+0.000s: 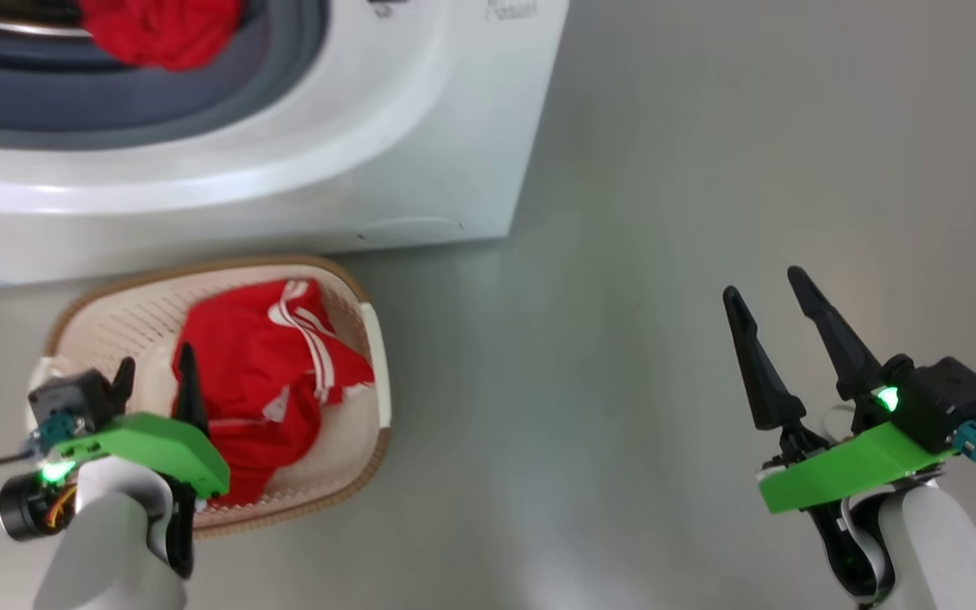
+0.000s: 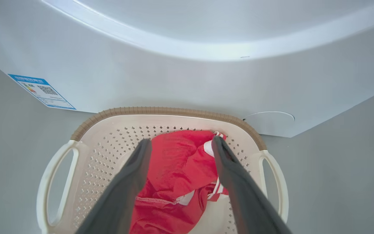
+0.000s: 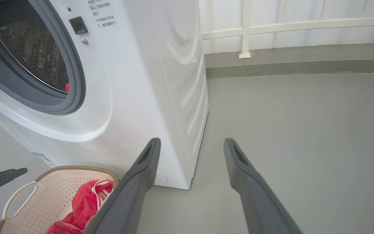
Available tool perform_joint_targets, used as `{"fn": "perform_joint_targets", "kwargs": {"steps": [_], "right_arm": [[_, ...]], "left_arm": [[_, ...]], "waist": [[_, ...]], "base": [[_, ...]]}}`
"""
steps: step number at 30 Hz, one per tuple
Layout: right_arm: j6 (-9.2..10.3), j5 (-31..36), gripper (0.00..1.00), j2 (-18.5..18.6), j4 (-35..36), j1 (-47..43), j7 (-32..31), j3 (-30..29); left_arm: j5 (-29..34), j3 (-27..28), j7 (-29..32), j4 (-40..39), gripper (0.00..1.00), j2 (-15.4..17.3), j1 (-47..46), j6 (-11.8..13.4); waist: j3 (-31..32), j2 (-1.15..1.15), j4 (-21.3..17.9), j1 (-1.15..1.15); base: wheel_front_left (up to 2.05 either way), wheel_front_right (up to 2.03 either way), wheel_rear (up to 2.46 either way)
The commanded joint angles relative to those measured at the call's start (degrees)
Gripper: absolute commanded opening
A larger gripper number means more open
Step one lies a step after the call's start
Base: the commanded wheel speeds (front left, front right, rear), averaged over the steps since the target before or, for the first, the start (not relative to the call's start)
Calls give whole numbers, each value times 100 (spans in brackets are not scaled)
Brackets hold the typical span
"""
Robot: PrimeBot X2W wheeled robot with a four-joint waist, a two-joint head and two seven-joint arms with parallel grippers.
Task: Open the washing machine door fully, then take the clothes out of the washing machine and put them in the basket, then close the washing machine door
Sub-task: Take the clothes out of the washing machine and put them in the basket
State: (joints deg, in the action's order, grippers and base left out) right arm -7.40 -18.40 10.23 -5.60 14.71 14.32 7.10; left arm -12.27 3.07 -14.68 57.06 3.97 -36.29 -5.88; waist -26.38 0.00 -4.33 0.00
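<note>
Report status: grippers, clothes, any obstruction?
Left gripper open above basket; right gripper open, empty, over floor. One red garment in basket; more red clothes in washing machine drum. No obstruction seen.

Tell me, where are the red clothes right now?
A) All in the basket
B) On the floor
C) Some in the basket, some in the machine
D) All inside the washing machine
C: one red garment lies in the basket, and more red fabric sits in the washing machine opening.
</note>
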Motion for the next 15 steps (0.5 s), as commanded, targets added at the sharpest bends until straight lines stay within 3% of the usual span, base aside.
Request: {"fn": "perform_joint_targets", "kwargs": {"steps": [1, 15], "right_arm": [[-9, -71, 100, 57, 86, -203, 68, 144], [-9, -126, 100, 205, 9, -548, 68, 65]], "left_arm": [[39, 167, -32, -222, 100, 164, 254, -35], [287, 218, -32, -1915, 100, -17, 1149, -149]], "waist": [[406, 0, 246, 0], [1113, 0, 539, 0]], "base": [[0, 0, 0], [0, 0, 0]]}}
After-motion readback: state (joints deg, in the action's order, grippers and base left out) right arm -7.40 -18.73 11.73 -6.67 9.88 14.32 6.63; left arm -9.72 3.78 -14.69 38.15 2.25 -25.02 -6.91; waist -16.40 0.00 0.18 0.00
